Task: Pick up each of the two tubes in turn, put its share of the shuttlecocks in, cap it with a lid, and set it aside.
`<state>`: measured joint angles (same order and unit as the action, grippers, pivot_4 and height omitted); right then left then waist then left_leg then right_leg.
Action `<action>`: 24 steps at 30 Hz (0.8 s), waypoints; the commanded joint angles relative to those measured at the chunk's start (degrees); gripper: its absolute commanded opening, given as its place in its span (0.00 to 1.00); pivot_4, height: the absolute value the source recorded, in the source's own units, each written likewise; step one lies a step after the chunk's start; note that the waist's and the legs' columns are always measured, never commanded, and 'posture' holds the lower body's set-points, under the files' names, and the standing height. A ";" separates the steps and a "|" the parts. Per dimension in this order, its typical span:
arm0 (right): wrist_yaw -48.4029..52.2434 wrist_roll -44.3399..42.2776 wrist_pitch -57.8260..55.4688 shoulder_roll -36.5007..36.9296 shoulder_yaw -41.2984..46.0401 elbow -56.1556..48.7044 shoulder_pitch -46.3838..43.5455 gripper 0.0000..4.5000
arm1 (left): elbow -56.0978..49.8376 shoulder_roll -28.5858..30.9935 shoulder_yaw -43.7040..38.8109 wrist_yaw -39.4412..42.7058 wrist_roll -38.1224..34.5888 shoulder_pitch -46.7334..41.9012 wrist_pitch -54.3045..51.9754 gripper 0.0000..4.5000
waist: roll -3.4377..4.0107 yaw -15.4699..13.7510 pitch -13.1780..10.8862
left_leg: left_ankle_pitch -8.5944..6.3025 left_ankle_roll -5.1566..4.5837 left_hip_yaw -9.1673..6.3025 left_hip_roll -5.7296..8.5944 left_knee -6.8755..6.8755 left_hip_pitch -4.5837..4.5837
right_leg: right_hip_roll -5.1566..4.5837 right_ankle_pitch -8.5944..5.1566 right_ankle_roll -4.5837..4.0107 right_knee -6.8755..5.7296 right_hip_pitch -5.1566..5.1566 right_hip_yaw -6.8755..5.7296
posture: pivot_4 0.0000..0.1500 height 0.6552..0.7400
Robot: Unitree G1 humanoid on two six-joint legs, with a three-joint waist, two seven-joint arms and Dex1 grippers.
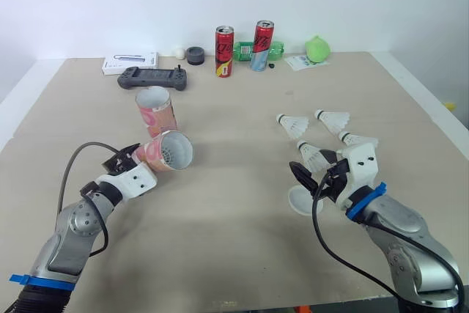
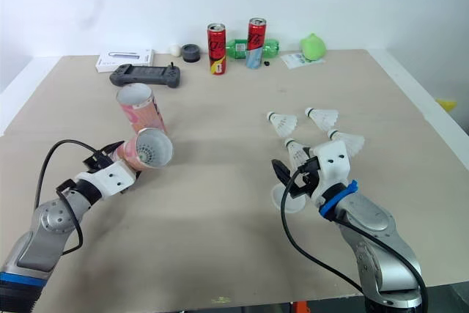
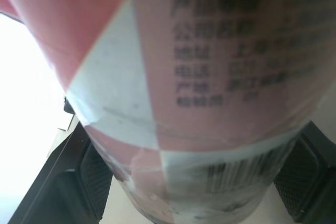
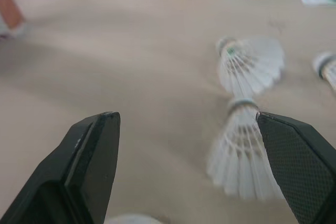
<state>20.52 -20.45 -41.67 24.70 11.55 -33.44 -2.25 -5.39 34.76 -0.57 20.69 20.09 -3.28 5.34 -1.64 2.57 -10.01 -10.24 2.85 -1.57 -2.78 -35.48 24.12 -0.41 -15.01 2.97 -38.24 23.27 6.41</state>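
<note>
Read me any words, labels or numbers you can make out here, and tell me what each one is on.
None can be read.
Held tube: rows of characters and a barcode, blurred.
Red cans: lettering too small.
White box: dark print, too small.
Green bottle: label too small.

Sideways pink-and-white cardboard tube (image 1: 167, 152), open-mouthed, second pink tube (image 1: 155, 110) upright at its 11 o'clock, four white feather shuttlecocks (image 1: 293, 124) at 3 o'clock, white round lid (image 1: 299, 201) nearby
</note>
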 commanded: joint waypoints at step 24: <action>-3.36 4.19 3.24 -2.20 -2.53 16.35 -9.33 0.01 | -1.31 -0.71 1.81 0.46 0.33 1.31 -0.45 0.83 | 0.04 0.01 0.01 | 0.00 -0.01 0.00 0.03 0.05 0.06 | -0.02 0.10 0.26 0.07 0.00 0.01 | 1.00 1.00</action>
<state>16.40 -16.49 -40.03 21.38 8.87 -16.04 -11.17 -6.21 34.50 -0.47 20.47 20.18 -2.90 4.99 -1.61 2.58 -10.00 -10.24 2.85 -1.57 -2.75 -35.44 24.18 -0.43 -14.91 3.24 -38.17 23.27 6.42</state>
